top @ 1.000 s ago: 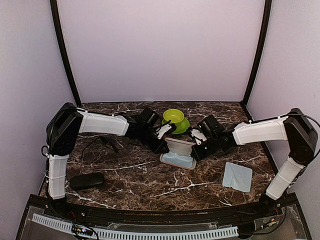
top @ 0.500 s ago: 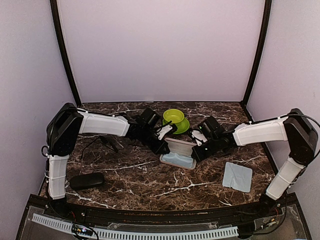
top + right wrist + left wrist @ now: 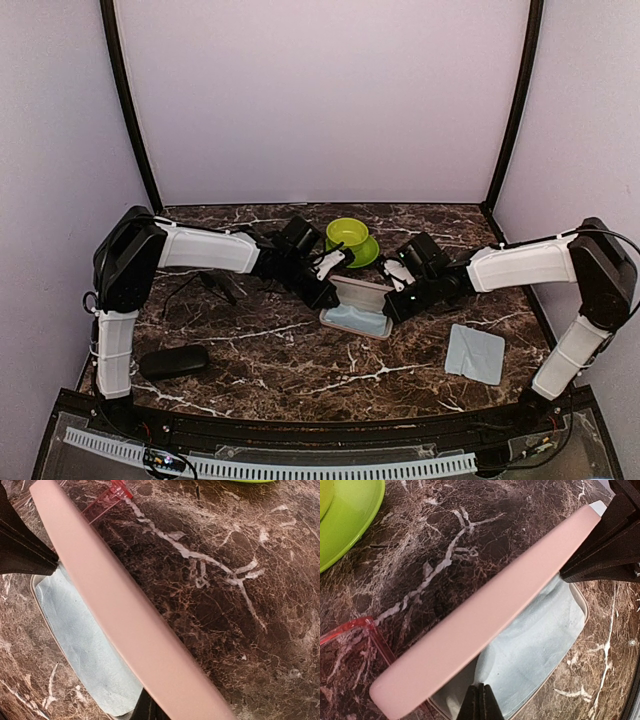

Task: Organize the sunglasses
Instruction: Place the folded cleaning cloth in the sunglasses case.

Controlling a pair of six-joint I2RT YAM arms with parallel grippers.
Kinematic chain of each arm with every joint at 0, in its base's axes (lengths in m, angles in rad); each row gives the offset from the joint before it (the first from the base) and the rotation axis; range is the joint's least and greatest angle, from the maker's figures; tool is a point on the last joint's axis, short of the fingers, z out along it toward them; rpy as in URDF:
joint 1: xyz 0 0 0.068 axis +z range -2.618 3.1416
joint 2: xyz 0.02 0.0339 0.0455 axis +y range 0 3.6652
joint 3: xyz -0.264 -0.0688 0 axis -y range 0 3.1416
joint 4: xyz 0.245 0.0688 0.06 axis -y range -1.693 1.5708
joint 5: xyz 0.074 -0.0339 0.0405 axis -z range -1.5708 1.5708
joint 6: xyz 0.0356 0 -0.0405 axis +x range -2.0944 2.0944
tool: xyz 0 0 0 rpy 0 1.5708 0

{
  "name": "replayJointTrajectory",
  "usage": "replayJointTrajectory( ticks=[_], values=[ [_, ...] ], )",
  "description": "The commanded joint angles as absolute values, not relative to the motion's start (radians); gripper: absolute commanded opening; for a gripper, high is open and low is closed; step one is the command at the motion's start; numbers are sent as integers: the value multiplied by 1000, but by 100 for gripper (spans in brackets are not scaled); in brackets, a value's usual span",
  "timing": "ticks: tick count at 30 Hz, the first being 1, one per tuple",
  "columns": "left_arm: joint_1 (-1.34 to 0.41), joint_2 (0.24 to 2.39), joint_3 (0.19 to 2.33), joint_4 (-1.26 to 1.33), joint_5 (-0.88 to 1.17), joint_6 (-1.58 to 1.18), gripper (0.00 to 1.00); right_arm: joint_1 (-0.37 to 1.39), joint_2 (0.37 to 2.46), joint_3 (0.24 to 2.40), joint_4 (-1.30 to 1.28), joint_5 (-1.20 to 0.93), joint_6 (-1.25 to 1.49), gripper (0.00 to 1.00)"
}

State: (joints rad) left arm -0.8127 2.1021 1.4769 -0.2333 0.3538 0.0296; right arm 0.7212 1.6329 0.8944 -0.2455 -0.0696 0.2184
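Nothing has shifted in the last second. Our left gripper, tips pinched together, and our right gripper, whose grip we cannot tell, flank the open pink case. The red sunglasses lie just behind its lid, and the black sunglasses lie farther left.

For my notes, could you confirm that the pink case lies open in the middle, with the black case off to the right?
Not quite: the black case lies off to the left, as the top view shows. The pink case does lie open in the middle.
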Motion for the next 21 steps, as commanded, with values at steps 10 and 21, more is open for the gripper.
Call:
replayJointTrajectory(
  ticks=[10,21],
  values=[
    [-828,2090,1463,-235,335,21,10,735,1608,899,-224,-60,223,11],
    [-840,2047,1432,-232,295,1,34,746,1558,880,-210,-109,239,18]
  ],
)
